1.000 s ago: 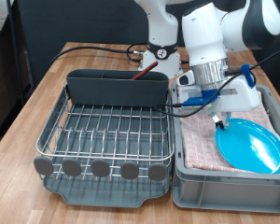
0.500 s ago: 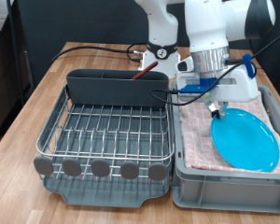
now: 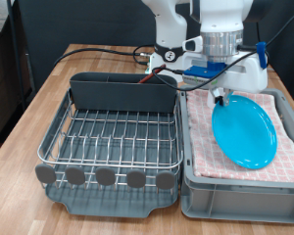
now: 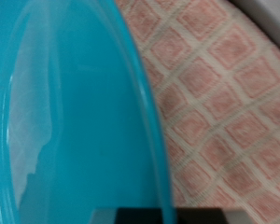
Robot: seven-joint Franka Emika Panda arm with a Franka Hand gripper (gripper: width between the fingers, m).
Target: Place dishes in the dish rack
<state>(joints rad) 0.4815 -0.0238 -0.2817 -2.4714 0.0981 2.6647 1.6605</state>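
Note:
My gripper [image 3: 223, 99] is shut on the rim of the light-blue plate [image 3: 244, 131] and holds it tilted up above the pink checked cloth [image 3: 281, 164] in the light grey bin [image 3: 235, 194]. The wrist view shows the plate [image 4: 65, 121] filling most of the picture over the cloth [image 4: 224, 103]. The dish rack [image 3: 113, 142] stands to the exterior view's left of the bin, its wire grid bare. A brown wooden spoon [image 3: 149, 74] leans in the rack's tall utensil compartment [image 3: 122, 92]. The white cup is not in view.
Black cables [image 3: 98, 51] run over the wooden table [image 3: 29, 117] behind the rack. The robot's base [image 3: 170, 44] stands at the exterior view's top, behind the rack and bin.
The gripper has risen and moved toward the exterior view's left with the plate. The plate has gone from slightly tilted to tilted up more steeply.

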